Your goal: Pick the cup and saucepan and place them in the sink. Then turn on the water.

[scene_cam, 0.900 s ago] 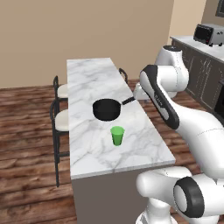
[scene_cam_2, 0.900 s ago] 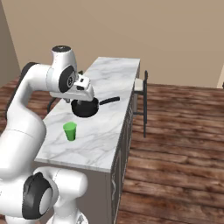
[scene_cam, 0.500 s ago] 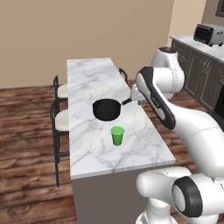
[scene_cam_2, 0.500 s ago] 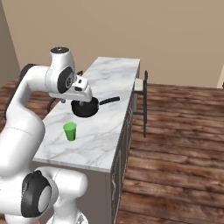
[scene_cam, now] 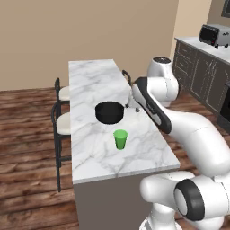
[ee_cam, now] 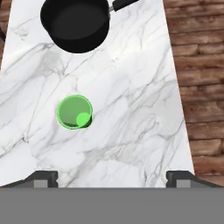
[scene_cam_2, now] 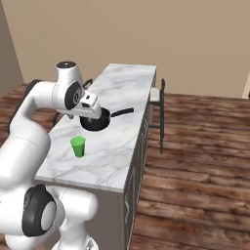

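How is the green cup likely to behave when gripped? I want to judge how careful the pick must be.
The cup stands upright and alone on the marble counter, narrow and tapered, so a sideways nudge could probably tip it. It looks empty and thin-walled, so likely light. Its smooth, tapered wall may slide in the open gripper unless it is squeezed squarely.

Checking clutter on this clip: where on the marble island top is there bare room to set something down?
Bare marble lies beyond the round black saucepan to the far end, and from the small green cup to the white marble counter's near edge. The strip between saucepan and cup is the tightest.
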